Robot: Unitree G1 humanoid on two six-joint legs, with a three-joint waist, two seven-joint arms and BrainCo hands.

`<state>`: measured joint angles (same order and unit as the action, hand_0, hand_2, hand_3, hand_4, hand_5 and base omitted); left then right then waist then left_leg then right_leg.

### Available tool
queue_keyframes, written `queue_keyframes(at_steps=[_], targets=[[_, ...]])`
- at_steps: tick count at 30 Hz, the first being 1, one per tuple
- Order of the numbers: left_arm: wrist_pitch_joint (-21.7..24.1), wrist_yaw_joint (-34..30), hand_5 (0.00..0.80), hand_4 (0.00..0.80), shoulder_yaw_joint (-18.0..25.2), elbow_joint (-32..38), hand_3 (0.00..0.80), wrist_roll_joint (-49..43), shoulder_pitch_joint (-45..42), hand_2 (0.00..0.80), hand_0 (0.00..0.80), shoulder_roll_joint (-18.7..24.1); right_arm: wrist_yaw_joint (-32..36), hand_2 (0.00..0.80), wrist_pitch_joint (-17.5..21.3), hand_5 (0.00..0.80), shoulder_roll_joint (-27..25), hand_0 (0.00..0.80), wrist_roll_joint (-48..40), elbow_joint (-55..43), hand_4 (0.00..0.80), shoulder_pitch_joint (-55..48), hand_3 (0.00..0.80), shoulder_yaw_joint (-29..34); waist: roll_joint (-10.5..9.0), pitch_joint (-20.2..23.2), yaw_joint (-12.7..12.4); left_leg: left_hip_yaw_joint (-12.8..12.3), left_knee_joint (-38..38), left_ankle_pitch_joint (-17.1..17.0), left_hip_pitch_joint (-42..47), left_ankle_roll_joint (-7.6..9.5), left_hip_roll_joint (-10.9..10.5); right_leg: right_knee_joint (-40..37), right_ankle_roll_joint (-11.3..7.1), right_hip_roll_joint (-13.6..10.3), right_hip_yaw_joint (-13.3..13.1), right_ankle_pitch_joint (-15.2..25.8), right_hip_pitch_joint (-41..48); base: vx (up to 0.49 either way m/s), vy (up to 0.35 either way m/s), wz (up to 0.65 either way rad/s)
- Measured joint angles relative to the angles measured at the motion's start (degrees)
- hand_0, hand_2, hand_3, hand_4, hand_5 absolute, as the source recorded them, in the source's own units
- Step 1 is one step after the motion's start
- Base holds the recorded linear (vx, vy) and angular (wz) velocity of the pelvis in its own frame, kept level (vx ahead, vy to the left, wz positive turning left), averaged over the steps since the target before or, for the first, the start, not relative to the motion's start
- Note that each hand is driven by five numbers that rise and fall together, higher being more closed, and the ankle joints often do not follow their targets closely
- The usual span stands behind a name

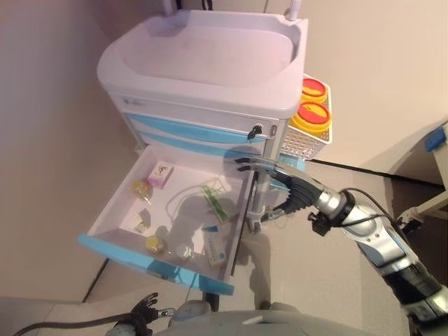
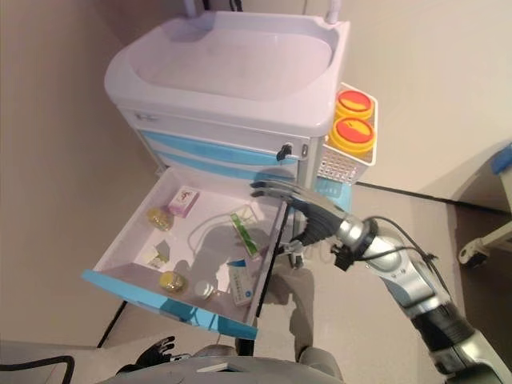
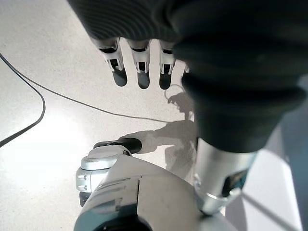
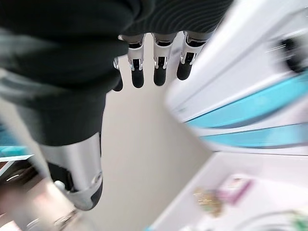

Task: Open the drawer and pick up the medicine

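Note:
The medical cart's (image 1: 210,91) bottom drawer (image 1: 157,262) is pulled open. Inside lie a pink box (image 1: 161,173), a yellow packet (image 1: 141,187), a green-and-white box (image 1: 215,203), a white-and-blue box (image 1: 215,248), a yellow-capped bottle (image 1: 155,244) and a small clear bottle (image 1: 183,250). My right hand (image 1: 283,185) hovers over the drawer's right side, open with straight fingers (image 4: 159,67), holding nothing. The pink box also shows in the right wrist view (image 4: 233,185). My left hand (image 1: 145,306) hangs low near the floor, open and empty, its fingers (image 3: 142,67) straight.
The two upper drawers are shut, with a key lock (image 1: 255,131) at their right. A side basket (image 1: 301,143) on the cart holds two yellow-and-red lidded containers (image 1: 313,105). A wall stands close at the left. Wheeled furniture (image 1: 430,203) stands at the far right.

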<state>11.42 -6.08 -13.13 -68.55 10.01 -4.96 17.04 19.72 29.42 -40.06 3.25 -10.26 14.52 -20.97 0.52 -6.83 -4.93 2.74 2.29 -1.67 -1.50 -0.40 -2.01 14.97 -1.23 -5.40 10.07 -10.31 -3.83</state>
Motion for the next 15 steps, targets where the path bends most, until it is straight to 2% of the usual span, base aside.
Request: queue_keyframes(at_steps=[3, 7, 12, 15], targets=[[-0.1, 1.1, 0.0, 0.0, -0.6, 0.1, 0.0, 0.1, 1.3, 0.0, 0.0, -0.1, 0.4, 0.0, -1.7, 0.0, 1.8, 0.0, 0.3, 0.1, 0.0, 6.8, 0.0, -4.8, -0.39, -0.9, -2.3, 0.8, 0.2, -0.3, -0.4, -0.16, -0.1, -0.3, 0.28, 0.1, 0.9, 0.2, 0.3, -0.035, 0.018, 0.16], [-0.4, 1.7, 0.0, 0.0, -0.9, 0.3, 0.0, 0.1, 2.8, 0.0, 0.0, -0.2, 0.1, 0.0, -4.3, 0.0, 6.3, 0.0, 3.2, 3.0, 0.0, 13.9, 0.0, -9.9, -1.21, -2.2, -5.6, 2.6, 0.3, -0.5, -1.1, -0.36, -0.1, -1.6, 0.38, 0.1, 3.5, 0.3, 1.4, -0.031, 0.001, 0.32], [-2.5, 1.9, 0.0, 0.0, -1.2, 1.2, 0.0, 0.7, 4.2, 0.0, 0.0, -0.1, -3.0, 0.0, -7.5, 0.0, 8.3, 0.0, 13.1, 14.0, 0.0, 19.6, 0.0, -17.6, -1.79, -4.1, -10.4, 5.9, 0.4, -0.8, -1.9, -0.69, -0.3, -3.6, 0.37, 0.1, 7.3, 0.3, 3.3, -0.044, -0.018, 0.39], [-2.6, 1.8, 0.0, 0.0, -2.3, 1.5, 0.0, 0.4, 4.3, 0.0, 0.0, 0.4, -6.7, 0.0, -9.5, 0.0, 11.1, 0.0, 18.0, 23.3, 0.0, 22.0, 0.0, -21.0, -2.3, -4.7, -12.2, 8.0, 0.4, -1.2, -3.2, -1.04, -0.5, -4.7, 0.48, 0.2, 8.7, 0.3, 3.4, -0.009, -0.021, 0.38]])
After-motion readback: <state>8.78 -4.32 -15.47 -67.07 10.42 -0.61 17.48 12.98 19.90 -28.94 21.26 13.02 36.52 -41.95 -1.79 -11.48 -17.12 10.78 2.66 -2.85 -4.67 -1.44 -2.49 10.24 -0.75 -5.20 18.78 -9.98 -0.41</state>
